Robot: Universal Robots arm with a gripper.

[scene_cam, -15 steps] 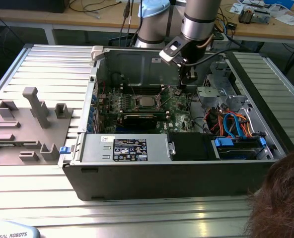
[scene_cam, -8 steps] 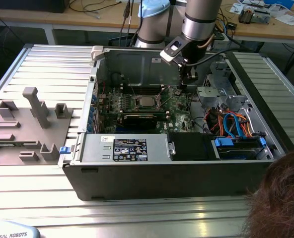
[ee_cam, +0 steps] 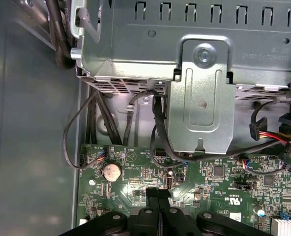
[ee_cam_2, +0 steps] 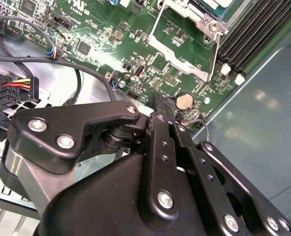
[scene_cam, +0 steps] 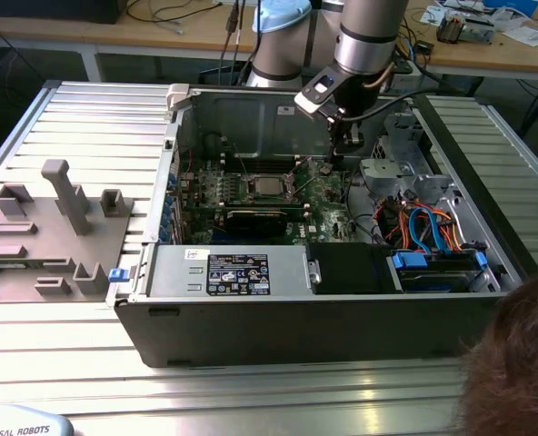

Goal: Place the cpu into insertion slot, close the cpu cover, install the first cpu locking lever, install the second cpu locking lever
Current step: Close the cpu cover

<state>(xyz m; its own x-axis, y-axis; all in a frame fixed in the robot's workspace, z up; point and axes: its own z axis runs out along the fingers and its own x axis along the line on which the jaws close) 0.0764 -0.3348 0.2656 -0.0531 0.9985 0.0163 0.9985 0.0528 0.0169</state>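
The fingers [ee_cam: 153, 199], pressed shut on nothing just beside the coin cell [ee_cam: 110, 171], looked best used as a blunt pusher, lifted clear of the motherboard's [ee_cam: 209, 189] small parts.

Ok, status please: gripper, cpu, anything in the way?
Gripper shut, empty, above board by coin cell. Cpu in slot. Cables close, not touching.
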